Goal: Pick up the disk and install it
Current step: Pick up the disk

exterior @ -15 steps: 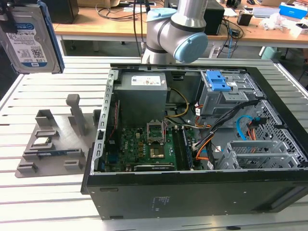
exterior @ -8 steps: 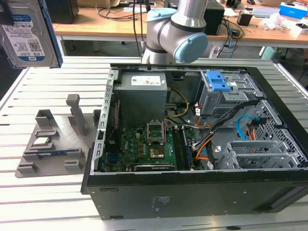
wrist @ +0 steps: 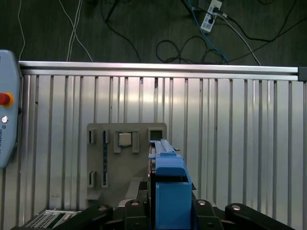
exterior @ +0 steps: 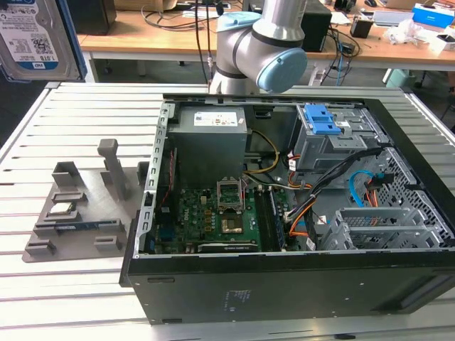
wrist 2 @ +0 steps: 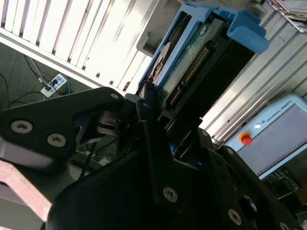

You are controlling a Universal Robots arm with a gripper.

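The disk (exterior: 35,39) is a silver metal drive with a blue-and-white label and blue side rails. It hangs high in the air at the exterior view's far left, above the slatted table and partly cut off by the picture's edge. In the second wrist view my gripper (wrist 2: 168,129) is shut on the disk (wrist 2: 192,72), its black fingers (wrist 2: 146,120) clamping the drive's sides. In the first wrist view the disk's blue rail (wrist: 168,187) stands between the gripper's links (wrist: 168,213), above the grey holder (wrist: 96,191).
An open computer case (exterior: 178,284) lies on the table, with a drive bay and blue latch (exterior: 320,121) at its back right. The grey holder (exterior: 106,192) left of it carries a small square chip (exterior: 62,209) and a thin dark stick (exterior: 85,225). A pendant (wrist: 7,105) lies at the table's edge.
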